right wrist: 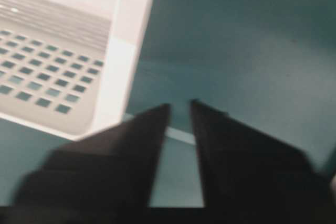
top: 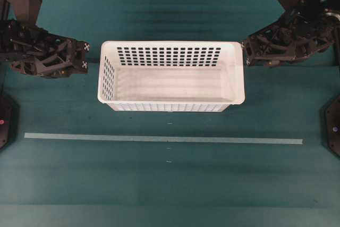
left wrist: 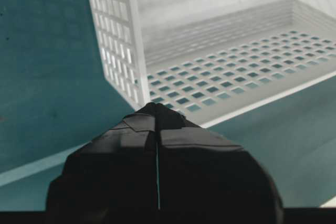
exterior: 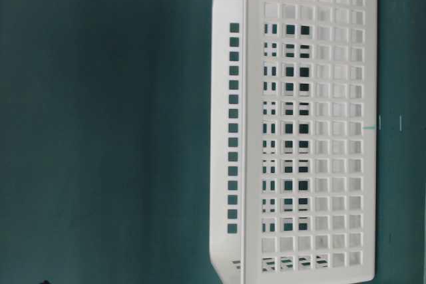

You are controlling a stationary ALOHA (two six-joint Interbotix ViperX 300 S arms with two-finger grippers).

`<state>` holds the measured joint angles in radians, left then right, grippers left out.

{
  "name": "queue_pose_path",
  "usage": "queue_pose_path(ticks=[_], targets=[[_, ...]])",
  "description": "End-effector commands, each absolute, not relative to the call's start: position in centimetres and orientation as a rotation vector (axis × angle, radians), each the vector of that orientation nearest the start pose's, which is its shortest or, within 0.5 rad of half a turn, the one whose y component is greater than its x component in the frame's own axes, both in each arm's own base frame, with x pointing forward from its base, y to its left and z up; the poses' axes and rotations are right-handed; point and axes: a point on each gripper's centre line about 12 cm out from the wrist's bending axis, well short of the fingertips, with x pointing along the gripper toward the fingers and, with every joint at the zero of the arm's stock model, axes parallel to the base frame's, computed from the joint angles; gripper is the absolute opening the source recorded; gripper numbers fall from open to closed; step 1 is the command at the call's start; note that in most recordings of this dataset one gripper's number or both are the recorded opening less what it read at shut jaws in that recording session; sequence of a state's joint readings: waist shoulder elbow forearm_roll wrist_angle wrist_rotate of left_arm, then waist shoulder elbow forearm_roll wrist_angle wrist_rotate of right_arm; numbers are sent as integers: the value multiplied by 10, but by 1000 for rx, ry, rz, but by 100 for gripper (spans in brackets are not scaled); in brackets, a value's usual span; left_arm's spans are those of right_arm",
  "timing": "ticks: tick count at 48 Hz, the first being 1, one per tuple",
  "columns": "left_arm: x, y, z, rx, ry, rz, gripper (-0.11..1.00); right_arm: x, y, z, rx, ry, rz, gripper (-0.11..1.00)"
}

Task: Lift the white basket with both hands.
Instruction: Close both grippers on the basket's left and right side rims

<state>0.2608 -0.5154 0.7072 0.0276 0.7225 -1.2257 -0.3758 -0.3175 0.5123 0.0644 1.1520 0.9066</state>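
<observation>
Green tabletop (top: 159,174): white basket (top: 170,76) unheld; left gripper (top: 85,56) pressed together, right gripper (top: 244,52) parted; both should spread wide, then take opposite rims evenly.

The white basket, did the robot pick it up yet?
Not yet. The white basket sits on the green table, nothing inside. Done: both arms are beside its ends. In hand: the left gripper looks shut, the right gripper is parted; neither holds the rim. Left: grab both ends and lift.
</observation>
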Motion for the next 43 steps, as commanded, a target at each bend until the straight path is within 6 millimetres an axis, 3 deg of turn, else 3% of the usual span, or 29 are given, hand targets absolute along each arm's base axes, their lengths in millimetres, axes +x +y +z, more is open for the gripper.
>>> queue_pose_path(ticks=[1, 6, 11, 17, 21, 30, 43], targets=[[264, 73, 273, -1214, 609, 757, 2, 268, -100, 258, 1103, 1110, -877, 43], [265, 73, 273, -1218, 599, 752, 15, 272, -102, 254, 1141, 1110, -890, 70], [265, 73, 269, -1225, 608, 763, 40, 277, -104, 249, 1180, 1102, -928, 91], [268, 74, 266, -1233, 610, 769, 78, 281, -104, 242, 1209, 1086, -948, 94], [273, 76, 263, -1234, 605, 767, 95, 288, -105, 237, 1231, 1047, -951, 94], [286, 80, 245, -1242, 645, 801, 94, 299, -108, 225, 1272, 970, -957, 94], [306, 85, 202, -1241, 732, 860, 94, 308, -105, 184, 1261, 974, -976, 94]])
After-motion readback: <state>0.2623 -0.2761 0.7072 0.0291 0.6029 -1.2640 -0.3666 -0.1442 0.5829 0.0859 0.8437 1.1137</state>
